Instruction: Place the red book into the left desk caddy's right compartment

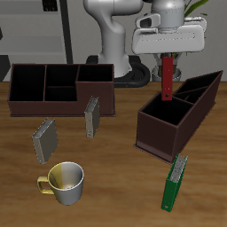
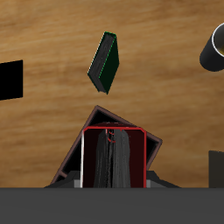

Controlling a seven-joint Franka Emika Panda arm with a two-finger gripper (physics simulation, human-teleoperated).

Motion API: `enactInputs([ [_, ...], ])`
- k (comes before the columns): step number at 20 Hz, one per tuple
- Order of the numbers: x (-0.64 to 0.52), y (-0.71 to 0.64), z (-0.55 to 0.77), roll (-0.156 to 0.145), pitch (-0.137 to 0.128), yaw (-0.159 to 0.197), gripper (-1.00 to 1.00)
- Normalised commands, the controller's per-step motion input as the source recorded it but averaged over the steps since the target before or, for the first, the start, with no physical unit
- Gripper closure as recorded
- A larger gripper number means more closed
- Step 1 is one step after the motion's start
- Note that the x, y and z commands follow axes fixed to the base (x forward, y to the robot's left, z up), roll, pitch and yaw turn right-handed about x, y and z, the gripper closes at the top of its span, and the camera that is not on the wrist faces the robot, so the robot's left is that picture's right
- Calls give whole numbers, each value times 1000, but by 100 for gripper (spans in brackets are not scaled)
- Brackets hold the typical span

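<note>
My gripper (image 1: 168, 58) is shut on the red book (image 1: 167, 80), which hangs upright below the fingers. The book's lower end is just above the left desk caddy (image 1: 191, 118), the dark brown box turned diagonally to the table edge. It hangs near the caddy's inner dividers, by the far edge of the right compartment (image 1: 158, 122), the large section at the caddy's nearer end. In the wrist view the red book (image 2: 112, 131) is seen end-on, with a corner of the caddy (image 2: 98, 115) beneath it.
A second brown caddy (image 1: 60, 105) stands squared with the table edge. Two grey books (image 1: 44, 139) (image 1: 90, 117) stand before it. A white and yellow mug (image 1: 66, 181) is near the front edge. A green book (image 1: 175, 183) (image 2: 105, 63) stands before the diagonal caddy.
</note>
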Motion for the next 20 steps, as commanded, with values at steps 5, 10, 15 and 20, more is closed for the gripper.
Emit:
enactInputs([
  [5,5,101,-134,13,16,3,100],
  [10,54,82,-179,6,10,26,100],
  [15,12,-36,-10,-7,-7,10,100],
  [20,28,-5,-99,1,7,-2,100],
])
